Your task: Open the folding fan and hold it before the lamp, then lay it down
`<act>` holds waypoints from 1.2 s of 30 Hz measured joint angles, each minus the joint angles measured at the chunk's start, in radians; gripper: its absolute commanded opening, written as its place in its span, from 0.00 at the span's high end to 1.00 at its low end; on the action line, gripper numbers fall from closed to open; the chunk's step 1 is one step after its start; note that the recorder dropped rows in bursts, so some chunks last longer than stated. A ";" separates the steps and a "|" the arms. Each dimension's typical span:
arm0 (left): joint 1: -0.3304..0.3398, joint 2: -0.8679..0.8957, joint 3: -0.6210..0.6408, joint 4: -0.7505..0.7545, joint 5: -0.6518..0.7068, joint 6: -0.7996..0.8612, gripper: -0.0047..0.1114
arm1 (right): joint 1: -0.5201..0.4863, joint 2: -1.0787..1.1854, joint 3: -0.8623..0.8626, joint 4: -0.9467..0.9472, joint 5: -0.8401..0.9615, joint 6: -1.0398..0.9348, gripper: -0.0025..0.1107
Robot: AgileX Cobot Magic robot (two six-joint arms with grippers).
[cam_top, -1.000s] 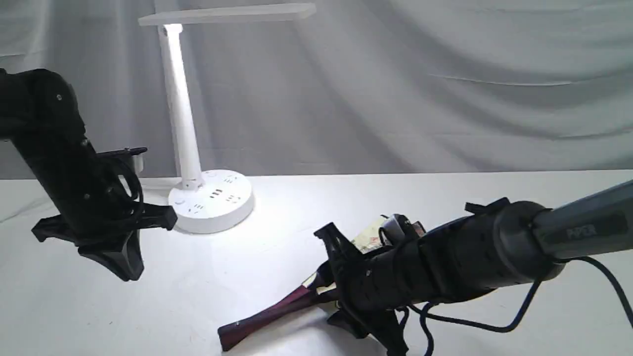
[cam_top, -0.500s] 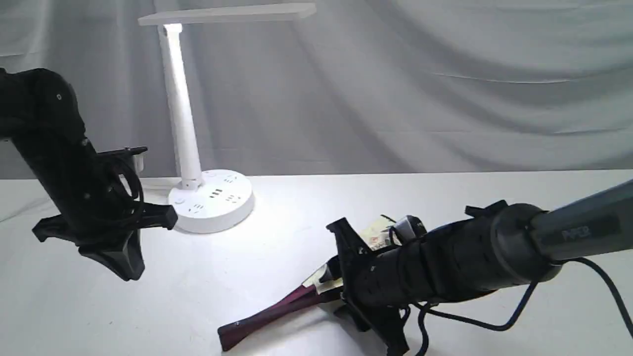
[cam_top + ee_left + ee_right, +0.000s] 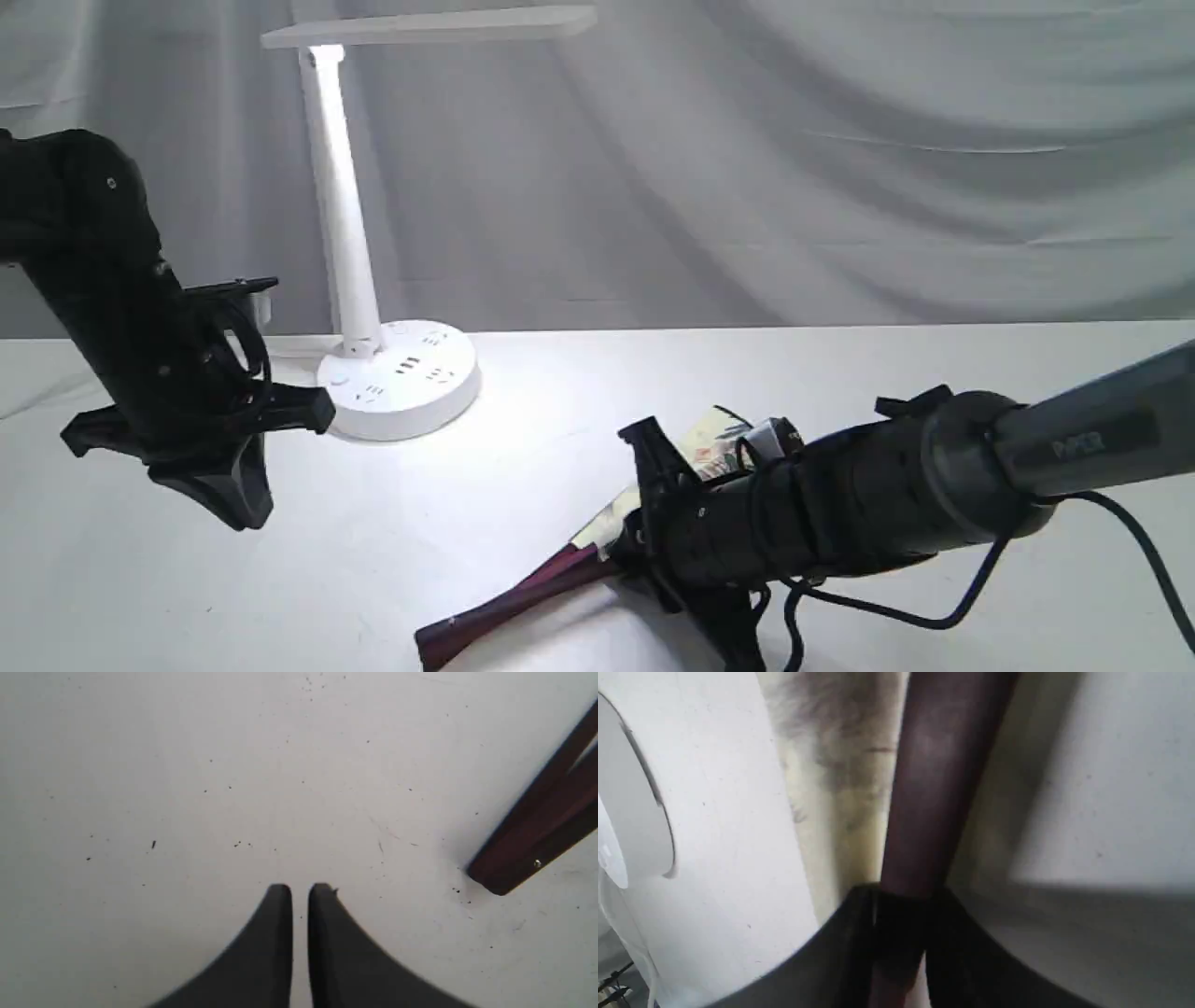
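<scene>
The folding fan [image 3: 509, 602] lies on the white table, partly spread, its maroon ribs toward the front and a strip of painted cream leaf [image 3: 709, 439] behind the right arm. My right gripper [image 3: 635, 551] is closing on a maroon rib [image 3: 934, 788], and cream leaf [image 3: 831, 765] shows beside that rib. The white lamp [image 3: 341, 205] stands lit at the back left, its round base [image 3: 401, 378] on the table. My left gripper [image 3: 233, 509] hangs over bare table at the left, shut on nothing; its fingertips [image 3: 280, 896] point at the table, with the fan's pivot end [image 3: 523, 858] off to one side.
A grey cloth backdrop [image 3: 794, 168] closes the far side of the table. A black cable [image 3: 896, 611] loops under the right arm. The lamp's base [image 3: 626, 812] shows at the edge of the right wrist view.
The right gripper has rolled and shifted slightly right and down while closing on the rib, and a little more painted leaf shows behind it. The left arm has not moved.
</scene>
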 measured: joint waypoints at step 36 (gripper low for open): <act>0.000 0.000 0.000 -0.015 0.000 0.013 0.92 | -0.213 -0.018 0.002 0.024 0.575 -0.607 0.98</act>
